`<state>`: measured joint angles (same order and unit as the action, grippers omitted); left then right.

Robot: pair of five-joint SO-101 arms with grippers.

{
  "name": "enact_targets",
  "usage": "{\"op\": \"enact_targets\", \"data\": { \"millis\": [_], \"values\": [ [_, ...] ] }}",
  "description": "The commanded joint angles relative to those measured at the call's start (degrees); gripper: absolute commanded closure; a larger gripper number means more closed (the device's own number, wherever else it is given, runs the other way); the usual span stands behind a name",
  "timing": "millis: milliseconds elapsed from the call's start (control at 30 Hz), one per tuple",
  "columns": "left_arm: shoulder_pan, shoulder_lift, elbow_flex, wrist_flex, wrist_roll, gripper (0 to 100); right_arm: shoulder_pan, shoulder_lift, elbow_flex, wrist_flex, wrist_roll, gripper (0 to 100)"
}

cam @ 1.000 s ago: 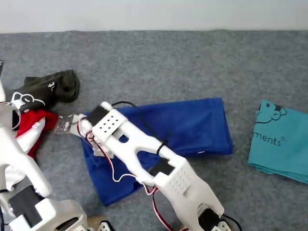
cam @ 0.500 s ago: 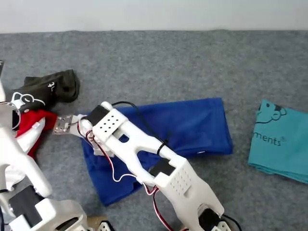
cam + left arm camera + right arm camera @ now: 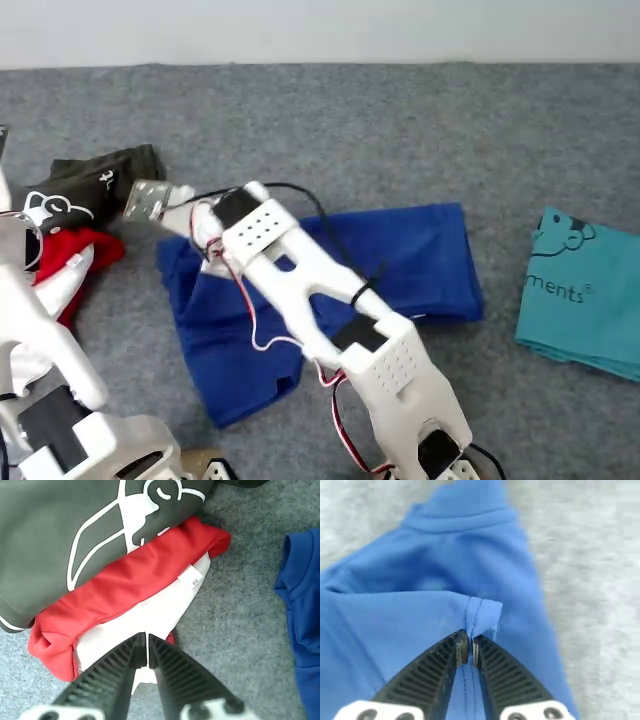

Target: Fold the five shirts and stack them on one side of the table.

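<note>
1. The blue shirt (image 3: 400, 260) lies in the middle of the surface (image 3: 350, 130). It is spread wide but rumpled, with its left end bunched.
2. The right claw (image 3: 467, 642) is clenched on a raised fold of that blue shirt, and a stitched seam sticks out just past its tips.
3. The right arm (image 3: 300, 280) runs from the near edge, across the blue cloth, to the shirt's far-left corner.
4. Five shirts are on the surface: one blue, one dark, one red, one white and one teal.
5. Three of them are piled at the left side. The dark shirt (image 3: 95, 185), which has a white print, lies on top of the red shirt (image 3: 85, 250). The red one lies on the white shirt (image 3: 150, 612).
6. The pile is near the blue shirt's left end, with a strip of grey surface between them.
7. The teal shirt (image 3: 585, 295) lies folded and alone at the right edge, well apart from the blue one.
8. The left claw (image 3: 146, 639) hangs over the white shirt at the near side of the pile. Its two jaws are drawn together to a thin slit. I cannot tell whether they pinch the white cloth.
9. There are two arms. The left arm (image 3: 40, 330) stands at the near-left corner, beside the pile.
</note>
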<state>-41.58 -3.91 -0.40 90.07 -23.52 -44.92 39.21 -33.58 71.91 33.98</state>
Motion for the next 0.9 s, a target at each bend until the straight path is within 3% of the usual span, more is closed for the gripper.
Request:
{"op": "enact_targets", "data": {
  "millis": [0,167,267,433,633,733,867],
  "values": [
    [0.3,-2.5,-2.8,-1.8,-0.4,98,1.1,0.0,-2.8,-1.3,0.1,94.3],
    [0.3,-2.5,-2.9,-1.8,-0.5,98,0.9,-1.9,-2.9,-0.1,-6.2,80.3],
    [0.3,-2.6,-2.9,-2.5,-0.5,98,1.1,-4.8,-2.9,1.2,-8.8,77.1],
    [-0.2,-2.9,-2.9,-3.0,-0.4,98,1.1,-7.9,-2.9,9.7,-8.8,78.5],
    [-0.2,-2.9,-2.9,-2.7,-0.4,98,1.3,-8.1,-2.9,23.9,-8.8,92.8],
    [-0.2,-2.9,-2.9,-2.8,-0.4,98,1.2,-8.1,-2.9,30.2,-8.8,94.0],
    [-0.2,-2.7,-2.9,-3.0,-0.4,98,2.2,-9.5,1.0,30.9,-9.0,94.1]
  ]
}}
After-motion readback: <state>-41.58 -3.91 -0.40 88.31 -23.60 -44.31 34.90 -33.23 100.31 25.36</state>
